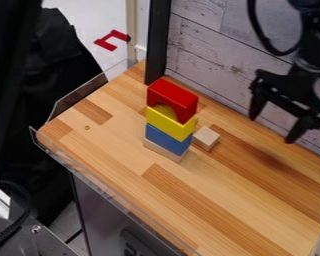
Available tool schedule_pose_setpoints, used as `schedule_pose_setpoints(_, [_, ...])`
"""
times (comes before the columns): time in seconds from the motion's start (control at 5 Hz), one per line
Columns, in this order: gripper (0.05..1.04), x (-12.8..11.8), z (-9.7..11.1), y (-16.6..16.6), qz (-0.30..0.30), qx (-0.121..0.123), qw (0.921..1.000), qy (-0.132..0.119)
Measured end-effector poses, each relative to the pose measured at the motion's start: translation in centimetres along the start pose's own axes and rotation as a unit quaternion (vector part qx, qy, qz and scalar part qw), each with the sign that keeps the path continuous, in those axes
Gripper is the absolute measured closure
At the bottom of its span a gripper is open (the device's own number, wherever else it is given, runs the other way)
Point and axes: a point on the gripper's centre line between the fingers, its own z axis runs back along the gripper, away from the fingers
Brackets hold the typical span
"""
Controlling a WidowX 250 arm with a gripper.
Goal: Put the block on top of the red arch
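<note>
Pale wooden, the block (pixel 206 139) is sitting just right of the stack, where the red arch (pixel 173 100) is topping the yellow piece (pixel 169 125), blue piece (pixel 166 140) and wooden base (pixel 163 150). The desk (pixel 243 195) is stretching right and near, a clear rim (pixel 109 191) edging its near-left side. Far right, the end effector (pixel 271 130) is hanging with fingers spread wide, open air between them, apart from the block.

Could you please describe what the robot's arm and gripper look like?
The arm is black, with a narrow greyish band just above the gripper. A black cable curves in a loose loop beside it. The gripper is also black, with a broad, angular body and two fingers that taper towards their tips. I can make out no markings on either.
</note>
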Motion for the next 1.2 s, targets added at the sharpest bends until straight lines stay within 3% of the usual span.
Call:
schedule_pose_setpoints(0.2, [0.084, 1.3, 0.4, 4.0, 0.009, 0.001, 0.9998, 0.018])
schedule_pose_setpoints(0.4, [0.084, 1.1, -0.5, 7.6, 0.043, 0.003, 0.9981, 0.044])
schedule_pose_setpoints(0.8, [0.084, 0.8, -0.7, 9.1, 0.051, 0.003, 0.9972, 0.055])
schedule_pose_setpoints(1.2, [0.084, -0.2, -1.9, 8.3, 0.039, 0.000, 0.9969, 0.069])
